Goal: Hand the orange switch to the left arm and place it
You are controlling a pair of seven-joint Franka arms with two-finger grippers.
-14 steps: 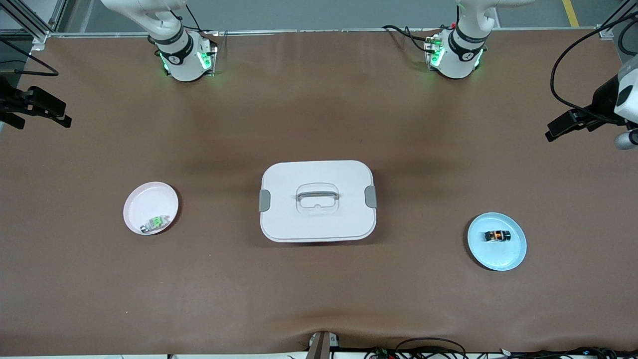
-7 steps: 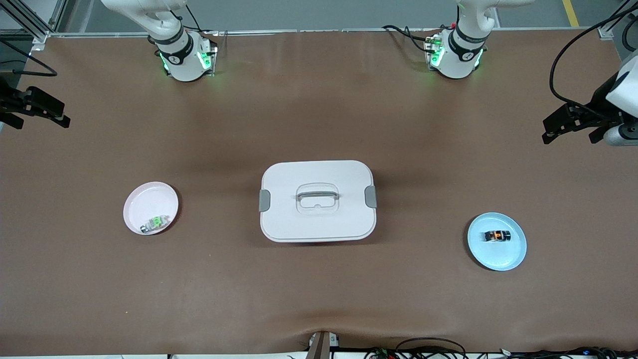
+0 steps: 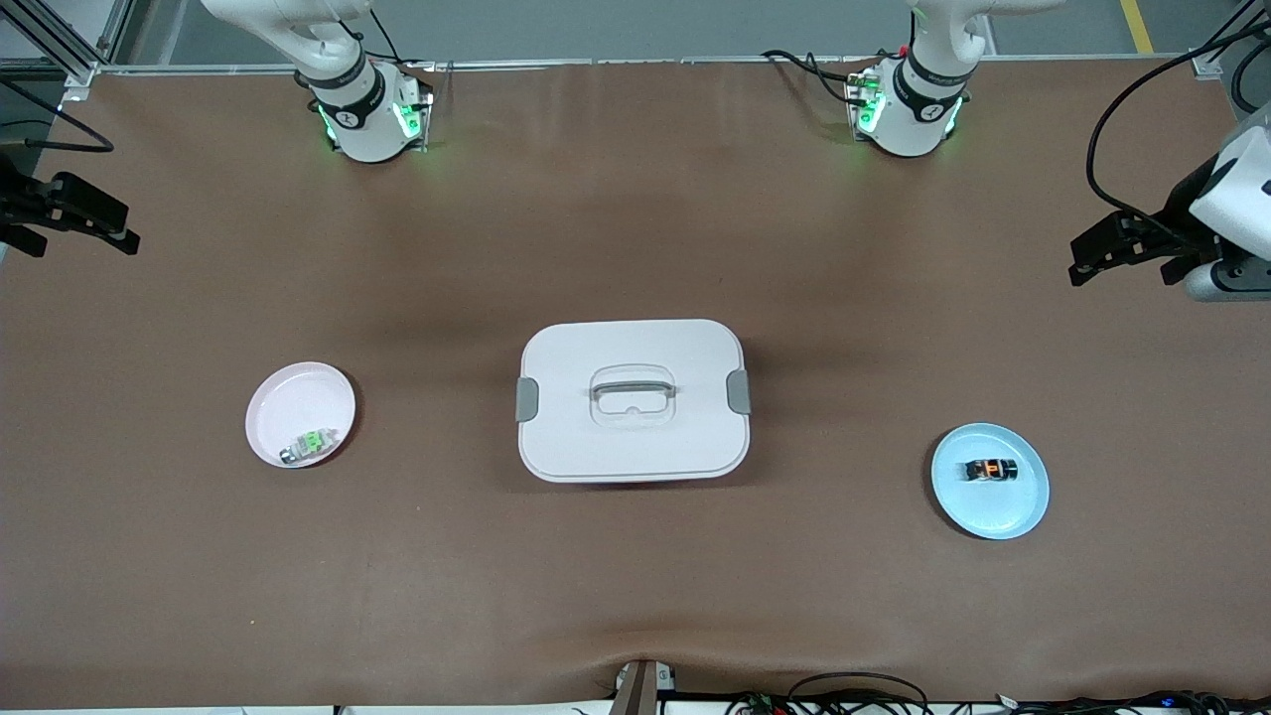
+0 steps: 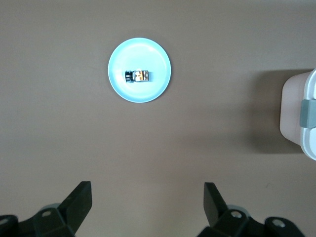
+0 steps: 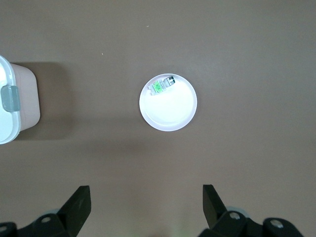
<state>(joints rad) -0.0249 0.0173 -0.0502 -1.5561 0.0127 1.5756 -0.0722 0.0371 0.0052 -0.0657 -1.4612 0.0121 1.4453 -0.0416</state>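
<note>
The orange switch (image 3: 991, 470) lies on its side on a light blue plate (image 3: 1023, 506) toward the left arm's end of the table; in the left wrist view the switch (image 4: 138, 75) sits mid-plate (image 4: 158, 86). The white box (image 3: 632, 399) stands at the table's middle, lid on, with grey latches. My left gripper (image 3: 1120, 277) hangs open and empty over bare table at its end; its fingers (image 4: 81, 195) stand wide apart. My right gripper (image 3: 84, 246) hangs open and empty over the table's edge at the right arm's end.
A pink plate (image 3: 288, 392) holds a green-and-silver switch (image 3: 308, 444) toward the right arm's end; the right wrist view shows that plate (image 5: 170, 111) and a corner of the box (image 5: 12, 106). Brown table surrounds the box.
The left gripper has shifted a little inward over the table and turned. The right gripper has barely moved. The switch, plates and box lie as before.
</note>
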